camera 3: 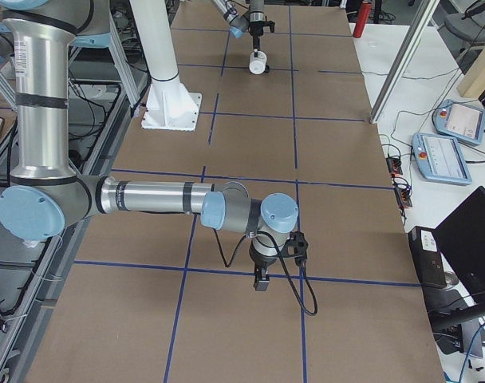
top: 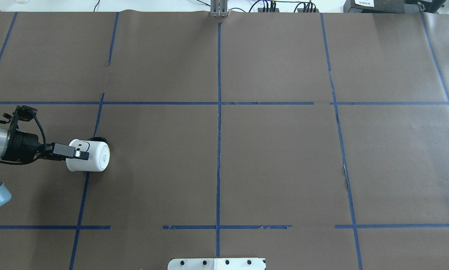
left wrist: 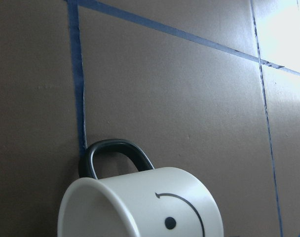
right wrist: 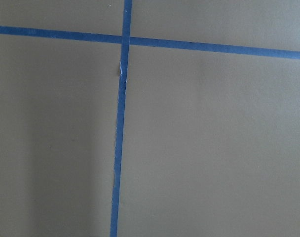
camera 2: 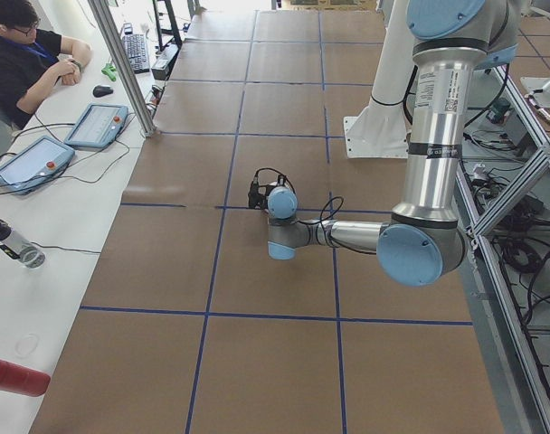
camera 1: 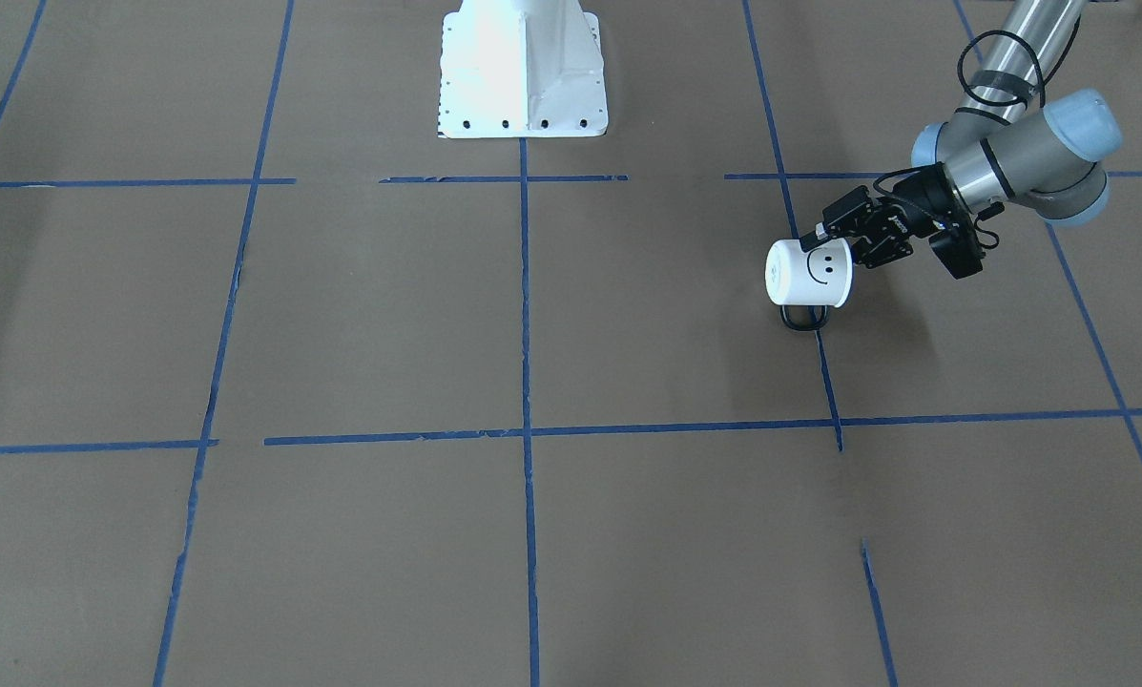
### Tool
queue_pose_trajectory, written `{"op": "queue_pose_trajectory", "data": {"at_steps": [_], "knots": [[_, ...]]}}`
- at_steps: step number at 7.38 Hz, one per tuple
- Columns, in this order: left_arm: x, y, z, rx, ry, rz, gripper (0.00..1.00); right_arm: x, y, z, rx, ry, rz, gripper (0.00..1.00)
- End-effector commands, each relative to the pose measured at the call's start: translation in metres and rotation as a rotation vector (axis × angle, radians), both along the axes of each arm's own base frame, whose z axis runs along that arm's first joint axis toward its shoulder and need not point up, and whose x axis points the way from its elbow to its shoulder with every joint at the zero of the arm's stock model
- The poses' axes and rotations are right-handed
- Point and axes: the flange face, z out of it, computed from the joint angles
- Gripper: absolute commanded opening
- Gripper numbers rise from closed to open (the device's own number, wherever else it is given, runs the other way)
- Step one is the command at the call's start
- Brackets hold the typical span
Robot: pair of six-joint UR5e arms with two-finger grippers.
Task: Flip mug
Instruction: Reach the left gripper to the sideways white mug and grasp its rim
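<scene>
The white mug (top: 91, 157) with a black smiley face is tipped on its side on the brown table, on the robot's left. Its base faces the table's middle and its black handle (camera 1: 803, 320) points away from the robot. My left gripper (top: 78, 153) is closing on the mug's rim, with one finger (top: 71, 150) lying along the outer wall. The front view shows the mug (camera 1: 809, 272) at the left gripper (camera 1: 826, 244). The left wrist view shows the mug (left wrist: 140, 207) and its handle (left wrist: 115, 153) close up. My right gripper (camera 3: 261, 279) shows only in the right side view, so I cannot tell its state.
Brown paper with blue tape grid lines (top: 219, 112) covers the table. The robot's white base (camera 1: 523, 72) stands at the robot's edge. An operator (camera 2: 26, 54), tablets and a red cylinder (camera 2: 17, 376) are on a side bench beyond the table.
</scene>
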Motion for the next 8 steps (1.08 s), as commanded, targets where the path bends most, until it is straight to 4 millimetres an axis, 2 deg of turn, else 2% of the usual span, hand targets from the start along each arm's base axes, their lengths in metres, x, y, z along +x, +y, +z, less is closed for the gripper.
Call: {"op": "queue_pose_trajectory", "data": {"at_steps": [1,2,3,6,8], "knots": [[-0.001,0.004,-0.003,0.01,0.014,0.037,0.1,0.0,0.0,0.0,0.0,0.0,0.0,1.0],[-0.001,0.006,-0.005,0.013,0.017,0.057,0.0,0.0,0.0,0.0,0.0,0.0,0.0,1.0],[0.003,0.003,-0.014,-0.001,0.03,0.059,0.0,0.0,0.0,0.0,0.0,0.0,0.0,1.0],[0.021,-0.016,-0.074,-0.071,0.109,0.069,0.0,0.0,0.0,0.0,0.0,0.0,0.0,1.0],[0.039,-0.027,-0.106,-0.185,0.09,0.129,0.0,0.0,0.0,0.0,0.0,0.0,0.0,1.0]]}}
